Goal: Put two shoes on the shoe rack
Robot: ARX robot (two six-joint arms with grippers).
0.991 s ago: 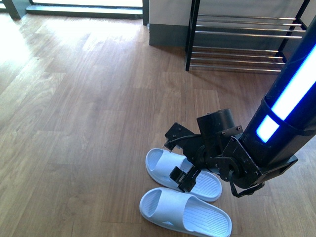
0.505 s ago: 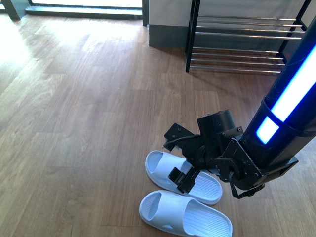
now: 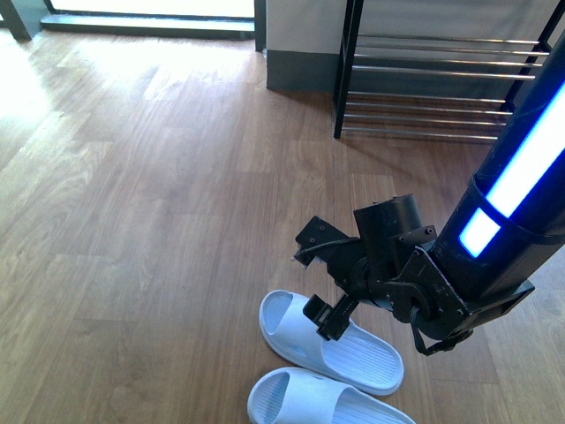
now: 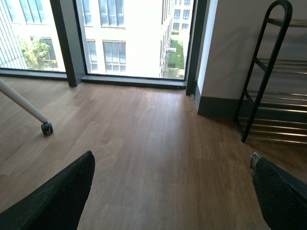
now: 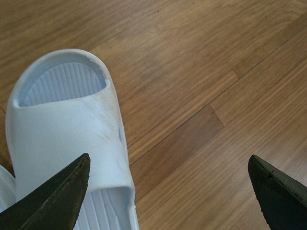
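Brown wooden floor (image 3: 159,221) fills the room, and the shoe rack (image 3: 433,88) stands far off at the back. The right pincer (image 5: 168,160) hangs wide open just over one pale blue shoe (image 3: 328,344), holding nothing. The other shoe (image 3: 309,402) lies just beside it. The left pincer (image 4: 171,158) is wide open too, up in the air. To do this well, I think the right pincer should shift so the shoe's band sits between its fingers, go down, then squeeze firmly before lifting.
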